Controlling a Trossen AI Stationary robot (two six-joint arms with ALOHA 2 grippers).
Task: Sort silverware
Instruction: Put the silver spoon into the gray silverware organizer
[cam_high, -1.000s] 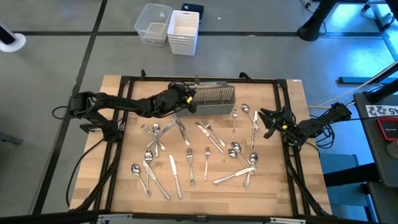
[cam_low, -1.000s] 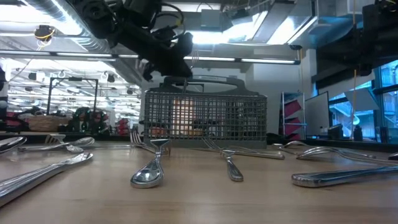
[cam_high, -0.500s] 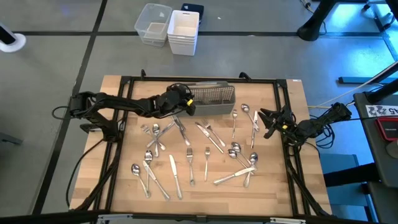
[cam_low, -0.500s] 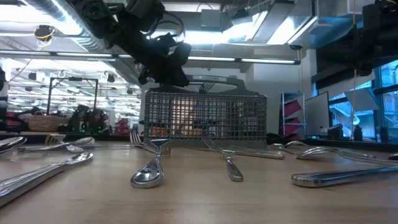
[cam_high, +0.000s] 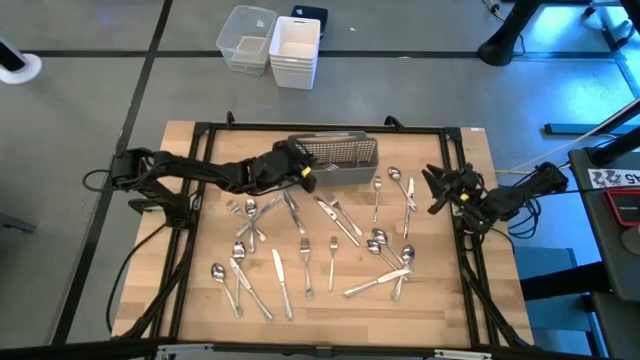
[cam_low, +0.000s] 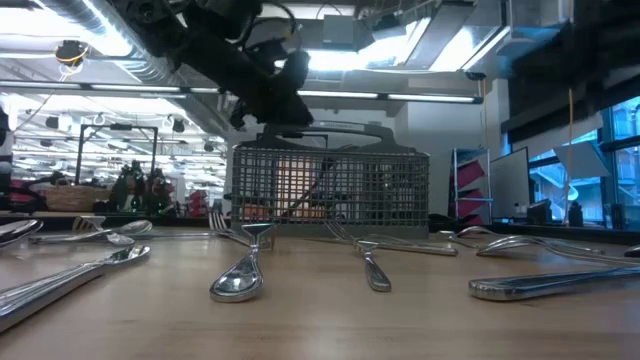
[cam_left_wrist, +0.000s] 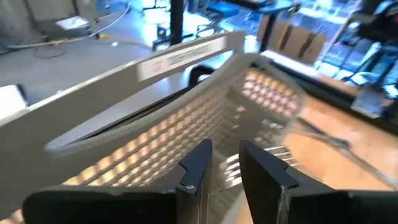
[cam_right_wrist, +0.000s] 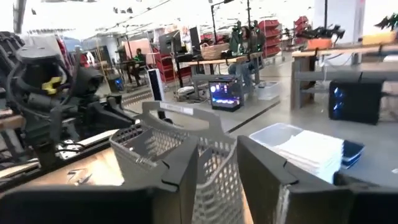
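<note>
The left gripper (cam_high: 303, 172), fingers slightly parted and empty, hovers at the caddy's (cam_high: 340, 158) nine o'clock end, the right gripper (cam_high: 436, 190) waits parted at three o'clock, and silverware (cam_high: 330, 240) lies scattered mid-table.

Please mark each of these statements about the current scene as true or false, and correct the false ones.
1. The mesh caddy stands at the table's far edge. True.
2. The left end effector is beside the caddy. True.
3. The right end effector holds a spoon. False: its fingers are apart with nothing between them.
4. All silverware is inside the caddy. False: most pieces lie scattered on the table.
5. The caddy lies on its side. False: it stands upright.
</note>
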